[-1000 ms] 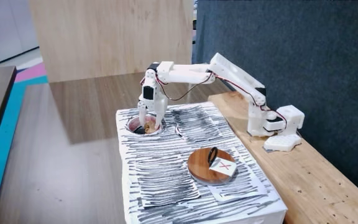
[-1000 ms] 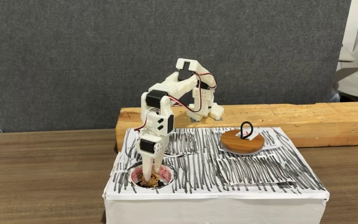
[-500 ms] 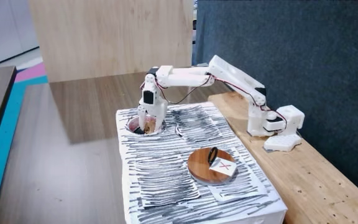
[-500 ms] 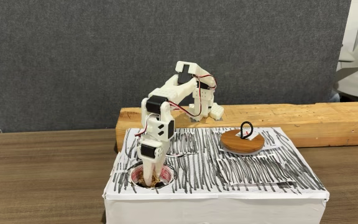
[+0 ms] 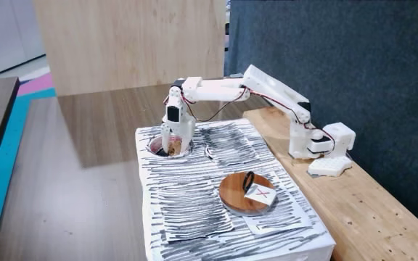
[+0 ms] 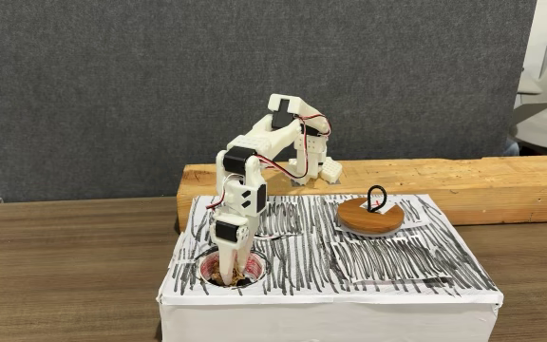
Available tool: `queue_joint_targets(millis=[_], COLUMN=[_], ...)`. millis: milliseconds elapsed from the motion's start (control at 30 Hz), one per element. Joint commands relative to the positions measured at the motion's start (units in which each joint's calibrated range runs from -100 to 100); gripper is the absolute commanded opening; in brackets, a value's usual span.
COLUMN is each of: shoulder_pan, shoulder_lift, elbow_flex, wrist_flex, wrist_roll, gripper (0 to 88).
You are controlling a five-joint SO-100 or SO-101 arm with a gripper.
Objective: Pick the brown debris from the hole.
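Brown debris (image 6: 245, 278) lies inside hole (image 6: 203, 272) at near-left corner of scribble-covered white box (image 6: 368, 275). End effector (image 6: 230, 273) points down into hole, tips among debris; fingers are part shut. White arm (image 5: 216, 88) reaches from wooden beam (image 6: 463, 190). Further right on box top: round wooden disc (image 6: 370, 218) with black ring and red X card (image 5: 259, 194).

A dark grey felt wall (image 6: 112, 85) stands behind the brown wood desk (image 6: 65, 266); a pale plywood panel (image 5: 129, 43) rises beside that wall, and a timber beam (image 6: 463, 185) lies along its foot.
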Motion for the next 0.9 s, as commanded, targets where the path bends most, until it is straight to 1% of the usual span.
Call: queue_joint_targets(millis=[0, 300, 600, 867], shoulder_pan=[0.5, 0.5, 0.6, 0.6], shoulder_lift=[-0.1, 0.2, 5.7, 6.0], elbow_flex=[-1.1, -0.1, -0.8, -1.0], wrist_flex=[0.7, 0.5, 0.4, 0.4], wrist_roll=[-0.2, -0.2, -0.2, -0.2], gripper=[17.6, 17.6, 17.4, 17.0])
